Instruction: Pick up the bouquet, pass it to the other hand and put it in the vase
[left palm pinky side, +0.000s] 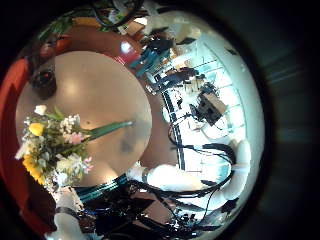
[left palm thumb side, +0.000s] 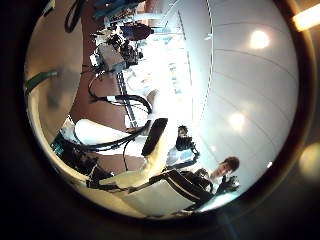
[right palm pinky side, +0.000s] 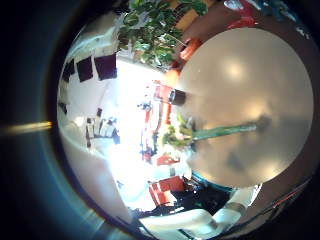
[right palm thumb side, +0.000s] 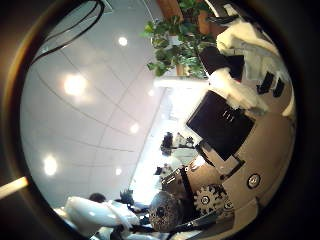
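1. Bright indoor light; round ceiling lamps glare overhead.
2. Window area blown out white.
3. Tabletop shows soft lamp reflections.
4. Strong fisheye bending, black vignette all round.

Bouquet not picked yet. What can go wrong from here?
1. The bouquet lies flat on the table with only a thin stem sticking out. A grasp there could slip, and one higher up could crush the blooms.
2. What looks like the vase stands near the table's edge, so a nudge during insertion might tip it or push it off.
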